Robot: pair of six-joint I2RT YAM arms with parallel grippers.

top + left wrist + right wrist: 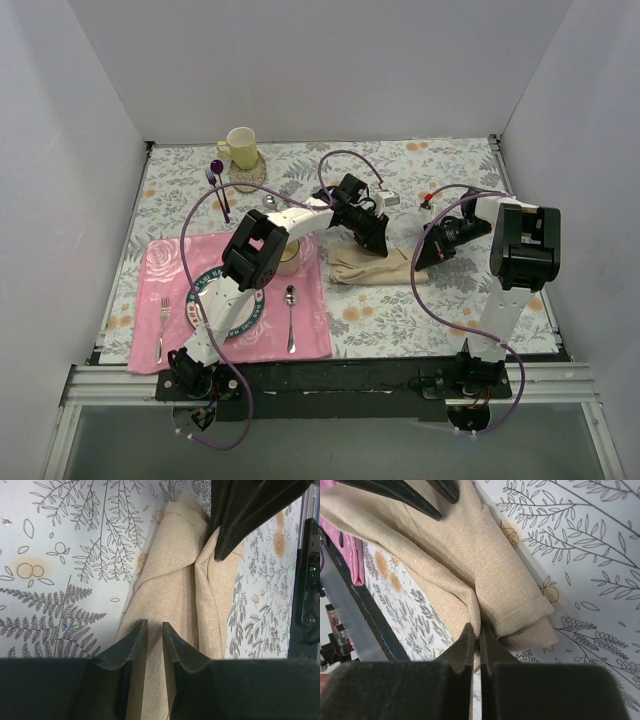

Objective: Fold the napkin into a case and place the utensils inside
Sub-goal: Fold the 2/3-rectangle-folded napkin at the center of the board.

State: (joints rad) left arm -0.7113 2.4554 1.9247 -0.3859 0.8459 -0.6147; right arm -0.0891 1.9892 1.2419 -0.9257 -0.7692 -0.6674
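- Two claws meet at one cloth: the napkin (372, 268) lies right of the bench's middle, about halfway between the far and near edges, on the grey floral tablecloth (450, 310).
- The napkin is folded into a narrow oblong with overlapping layers, its long side running left to right in the top view.
- The left gripper (153, 627) is on the napkin's far side, near its middle. Its jaws stand only a thin slit apart, with cloth showing in the slit. They do not yet pinch the cloth.
- The right gripper (476, 636) is at the napkin's right end. Its jaws are all but together and nip a folded edge of the cloth between the tips.
- The utensils are well apart from the napkin, on the pink placemat (150, 275) toward the near-left corner.
- The fork (161, 330) lies left of the plate (245, 322) and the spoon (290, 318) lies right of it, both pointing toward the far edge.
- A yellow mug (240, 147) stands near the far edge, left of its middle, with a purple-handled utensil (216, 186) just nearer than it.
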